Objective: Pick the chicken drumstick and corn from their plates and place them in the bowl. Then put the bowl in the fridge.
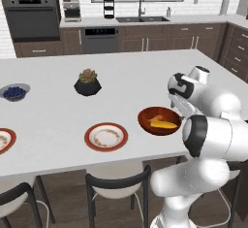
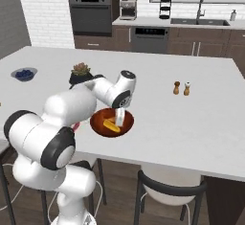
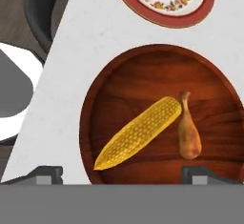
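Note:
The reddish-brown bowl [image 3: 95,94] sits near the island's front edge, and both foods lie inside it. The yellow corn [image 3: 140,131] lies diagonally, and the golden drumstick [image 3: 188,132] rests beside its thick end, bone tip pointing away. My gripper [image 3: 124,175] hovers open just above the bowl, its fingertips [image 3: 45,174] spread wide and holding nothing. From the right base view the gripper [image 2: 118,117] points down over the bowl [image 2: 103,126] and corn [image 2: 111,125]. One red-rimmed plate [image 1: 106,137] stands left of the bowl [image 1: 147,125], another plate [image 1: 4,139] at the far left edge. The fridge is out of view.
A black plant pot [image 1: 87,84] and a small bowl of blueberries [image 1: 14,92] stand farther back on the island. Salt and pepper shakers [image 2: 182,88] stand to the right. Dark stools [image 1: 116,183] are tucked under the front edge.

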### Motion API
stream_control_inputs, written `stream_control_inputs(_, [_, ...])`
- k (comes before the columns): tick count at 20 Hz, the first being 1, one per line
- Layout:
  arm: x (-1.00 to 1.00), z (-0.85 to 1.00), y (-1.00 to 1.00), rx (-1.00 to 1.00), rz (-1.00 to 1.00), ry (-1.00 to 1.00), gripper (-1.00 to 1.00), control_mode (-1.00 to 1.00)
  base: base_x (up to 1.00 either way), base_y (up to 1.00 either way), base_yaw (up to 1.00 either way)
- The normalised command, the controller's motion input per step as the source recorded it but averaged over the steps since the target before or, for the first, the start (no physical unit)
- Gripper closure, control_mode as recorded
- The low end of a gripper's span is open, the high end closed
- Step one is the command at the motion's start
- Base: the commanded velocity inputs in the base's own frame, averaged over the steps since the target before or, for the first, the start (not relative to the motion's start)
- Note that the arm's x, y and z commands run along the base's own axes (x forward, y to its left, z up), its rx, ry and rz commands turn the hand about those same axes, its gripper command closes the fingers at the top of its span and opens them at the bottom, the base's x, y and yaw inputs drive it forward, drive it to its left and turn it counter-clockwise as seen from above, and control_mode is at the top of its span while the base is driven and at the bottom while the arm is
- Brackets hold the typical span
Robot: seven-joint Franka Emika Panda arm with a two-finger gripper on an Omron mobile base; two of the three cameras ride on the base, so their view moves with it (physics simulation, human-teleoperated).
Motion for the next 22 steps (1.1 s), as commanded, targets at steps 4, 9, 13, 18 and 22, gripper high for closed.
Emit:
stream_control_inputs(4, [-0.30,0.41,-0.34,0.13,-0.41,-0.07,-1.00,-1.00,0.00,0.00,0.00])
stream_control_inputs(9, [-0.33,0.16,-0.01,0.26,-0.64,-0.01,-1.00,-1.00,0.00,0.00,0.00])
stream_control_inputs(13, [-0.33,0.00,0.00,0.30,-0.80,0.00,-1.00,-1.00,0.00,0.00,0.00])
stream_control_inputs(18, [-0.09,0.01,0.02,0.27,-0.83,0.06,-1.00,-1.00,0.00,0.00,0.00])
stream_control_inputs(22, [0.00,0.01,0.26,0.30,-0.57,0.61,-1.00,-1.00,0.00,0.00,0.00])
